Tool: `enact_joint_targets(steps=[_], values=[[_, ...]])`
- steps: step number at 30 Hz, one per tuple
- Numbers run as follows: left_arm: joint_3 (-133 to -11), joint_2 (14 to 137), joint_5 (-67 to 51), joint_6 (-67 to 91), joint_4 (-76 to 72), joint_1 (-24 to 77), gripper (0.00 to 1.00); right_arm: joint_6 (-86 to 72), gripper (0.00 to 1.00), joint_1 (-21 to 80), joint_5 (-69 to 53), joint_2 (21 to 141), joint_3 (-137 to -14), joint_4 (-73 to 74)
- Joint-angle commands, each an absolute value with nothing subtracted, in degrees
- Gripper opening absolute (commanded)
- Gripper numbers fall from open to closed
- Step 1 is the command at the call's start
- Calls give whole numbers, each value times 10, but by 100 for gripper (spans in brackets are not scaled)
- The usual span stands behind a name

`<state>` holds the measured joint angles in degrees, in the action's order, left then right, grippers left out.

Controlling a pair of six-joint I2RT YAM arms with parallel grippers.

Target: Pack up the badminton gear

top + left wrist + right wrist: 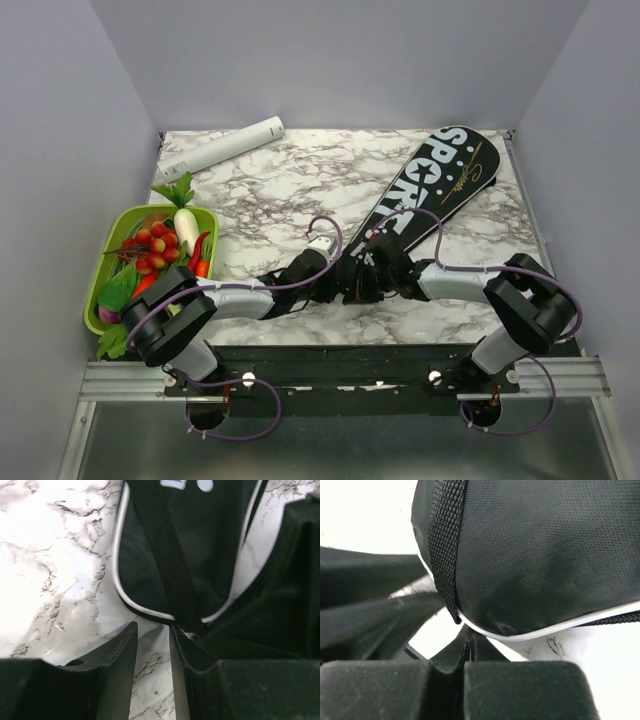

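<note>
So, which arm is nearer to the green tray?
Left. The left arm lies beside the green tray; the right arm is far from it, beyond the black bag's narrow end.

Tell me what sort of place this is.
Probably a robot lab test cell: a marble-patterned tabletop boxed in by plain grey walls, with staged props like the green plastic tray of toy vegetables and a long black fabric racket bag.

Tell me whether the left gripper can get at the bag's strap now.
Probably yes. The left gripper sits right at the strap on the bag, jaws apart. The shut right gripper crowds it from the side.
</note>
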<state>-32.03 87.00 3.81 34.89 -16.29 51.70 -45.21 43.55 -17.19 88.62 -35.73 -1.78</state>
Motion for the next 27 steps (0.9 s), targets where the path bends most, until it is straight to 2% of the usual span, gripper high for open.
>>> enact_joint_targets(steps=[1, 5, 8, 9, 11, 12, 15, 18, 20, 21, 22, 27], values=[[-305, 882, 15, 347, -146, 532, 40, -500, 1, 450, -124, 917, -397, -46], [-294, 871, 18, 347, -147, 532, 40, -499, 1, 451, -103, 902, -397, -32], [-292, 860, 27, 344, -138, 533, 40, -487, 17, 450, -75, 865, -396, 14], [-292, 853, 31, 343, -132, 532, 40, -476, 28, 450, -57, 843, -398, 30], [-290, 845, 39, 339, -130, 532, 40, -459, 40, 450, -41, 821, -403, 77], [-284, 832, 40, 338, -130, 532, 40, -441, 52, 450, -23, 808, -410, 93], [-278, 798, 53, 338, -120, 532, 40, -406, 74, 450, 21, 753, -424, 145], [-289, 760, 66, 337, -91, 532, 40, -368, 78, 450, 64, 705, -439, 178], [-297, 738, 74, 336, -75, 532, 42, -345, 88, 450, 90, 672, -458, 192], [-305, 714, 82, 331, -60, 532, 43, -318, 89, 450, 111, 662, -464, 202], [-309, 701, 88, 330, -55, 532, 46, -304, 100, 450, 119, 652, -478, 206], [-348, 626, 134, 315, -1, 532, 61, -262, 100, 449, 204, 616, -528, 236]])
